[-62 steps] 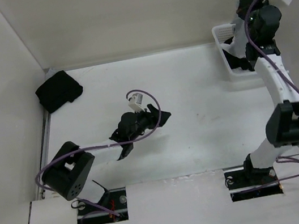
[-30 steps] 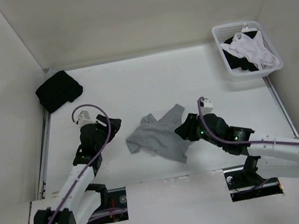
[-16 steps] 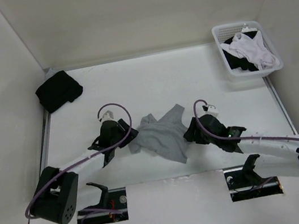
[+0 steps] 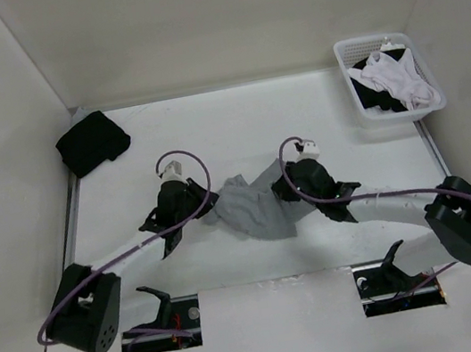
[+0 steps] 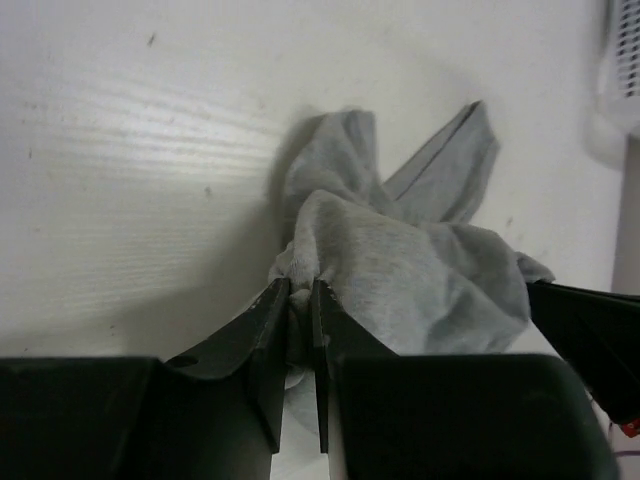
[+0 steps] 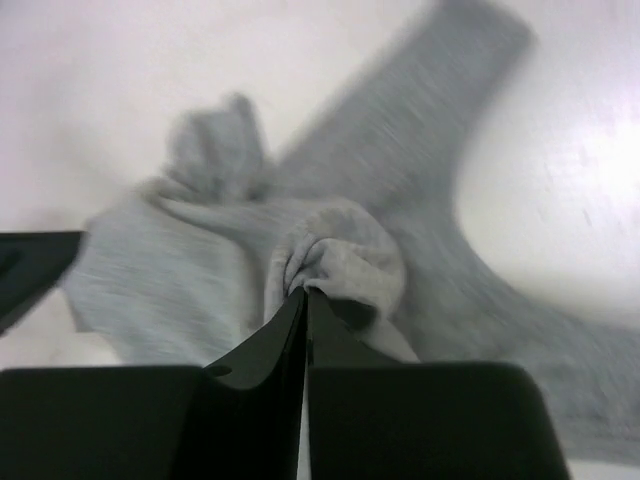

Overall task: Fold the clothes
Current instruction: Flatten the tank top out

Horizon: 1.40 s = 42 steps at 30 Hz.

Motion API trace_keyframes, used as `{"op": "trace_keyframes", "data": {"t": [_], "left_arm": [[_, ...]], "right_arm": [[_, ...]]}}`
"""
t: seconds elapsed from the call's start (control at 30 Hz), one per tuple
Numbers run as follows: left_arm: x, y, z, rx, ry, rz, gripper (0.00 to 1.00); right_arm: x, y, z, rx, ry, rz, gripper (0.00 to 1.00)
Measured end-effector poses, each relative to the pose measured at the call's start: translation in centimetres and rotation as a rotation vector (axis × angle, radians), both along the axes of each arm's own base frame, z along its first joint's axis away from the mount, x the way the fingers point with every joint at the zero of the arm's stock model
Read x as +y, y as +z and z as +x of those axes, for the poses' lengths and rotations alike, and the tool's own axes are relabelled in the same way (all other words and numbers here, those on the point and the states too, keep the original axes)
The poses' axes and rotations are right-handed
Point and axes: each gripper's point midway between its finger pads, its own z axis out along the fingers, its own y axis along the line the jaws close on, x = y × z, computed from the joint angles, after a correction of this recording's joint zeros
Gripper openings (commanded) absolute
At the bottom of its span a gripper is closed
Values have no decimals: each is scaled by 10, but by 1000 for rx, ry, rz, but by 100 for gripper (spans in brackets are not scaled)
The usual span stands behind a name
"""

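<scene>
**Table** (image 4: 316, 117): white work surface. It holds all the items below.

**T-shirt** (image 4: 255, 211): heather-grey, crumpled in a heap at the near middle of the table, between the two arms. Its long axis runs left to right, from one gripper across to the other. One flat strip juts toward the far right. It is not spread out, and no fold has been made yet.

**Basket** (image 4: 348, 76): white, at the far right corner, well apart from the T-shirt. It holds white garments (image 4: 395, 77) over something dark.

**Black bundle** (image 4: 92, 142): folded, at the far left corner, well apart.

**Left gripper** (image 5: 300, 290): at the heap's left edge, clamped on a pinch of grey fabric that shows between the fingers.

**Right gripper** (image 6: 303, 295): at the heap's right side, jaws together, with a rolled fold of fabric caught at the tips.

**Judgement:** each arm holds its own end, and neither is nearer than the other. Drawing the grippers apart along the left-right axis would likely spread the shirt. Either thin pinch could slip.
</scene>
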Motion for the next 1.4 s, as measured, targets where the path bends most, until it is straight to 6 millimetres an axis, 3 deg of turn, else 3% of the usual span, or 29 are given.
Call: {"op": "trace_keyframes", "data": {"t": [0.07, 0.17, 0.23, 0.27, 0.33, 0.4, 0.47, 0.53, 0.6, 0.63, 0.67, 0.7, 0.77, 0.83, 0.87, 0.97, 1.03, 1.1, 1.13, 1.17, 1.2, 1.27, 1.33, 1.4], "left_arm": [[1, 24, 5, -65, 17, -16, 2], [5, 89, 9, -240, 54, -70, 2], [14, 139, 3, -376, 94, -111, 4], [15, 149, 0, -402, 99, -121, 5], [23, 175, -14, -477, 123, -137, 10], [30, 189, -28, -522, 137, -141, 15], [40, 195, -40, -549, 161, -137, 26], [53, 190, -50, -552, 194, -114, 31], [67, 178, -58, -534, 233, -76, 44], [75, 167, -62, -514, 250, -42, 53], [78, 159, -63, -501, 259, -19, 57], [81, 147, -65, -480, 261, 16, 60], [83, 132, -66, -448, 254, 60, 64], [83, 115, -68, -410, 241, 105, 66], [83, 109, -67, -394, 240, 126, 66], [79, 94, -60, -348, 235, 180, 67], [73, 78, -55, -301, 211, 230, 67], [65, 61, -51, -254, 177, 271, 67], [61, 51, -50, -229, 158, 292, 66], [58, 45, -49, -212, 143, 302, 65], [50, 34, -47, -179, 112, 317, 64], [40, 20, -43, -140, 76, 333, 64], [30, 8, -40, -103, 41, 345, 64], [24, -2, -38, -78, 18, 353, 64]], "right_arm": [[8, 42, 13, -110, 19, 24, 3], [15, 121, 10, -293, 53, 91, 4], [17, 176, -9, -402, 92, 154, 4], [16, 206, -24, -454, 117, 195, 4], [13, 246, -51, -507, 160, 262, 6], [7, 272, -77, -527, 203, 319, 6], [4, 277, -97, -498, 236, 358, 6], [5, 265, -116, -422, 275, 382, 8], [12, 224, -130, -297, 302, 369, 10], [14, 178, -132, -195, 300, 312, 15], [13, 154, -132, -145, 293, 277, 15], [8, 114, -129, -63, 271, 208, 23], [-13, 47, -117, 81, 186, 78, 36], [-40, -4, -116, 204, 104, -35, 59], [-49, -18, -118, 241, 81, -69, 62], [-50, -24, -114, 261, 59, -65, 66], [-45, -26, -108, 262, 54, -56, 64], [-43, -35, -98, 279, 30, -65, 52], [-43, -40, -91, 291, 13, -72, 38], [-39, -41, -73, 284, -12, -58, 20], [-38, -42, -66, 282, -20, -57, 12], [-37, -47, -44, 292, -54, -51, 5], [-34, -47, -6, 282, -93, -35, 3], [-38, -43, 46, 236, -155, -24, 3]]}}
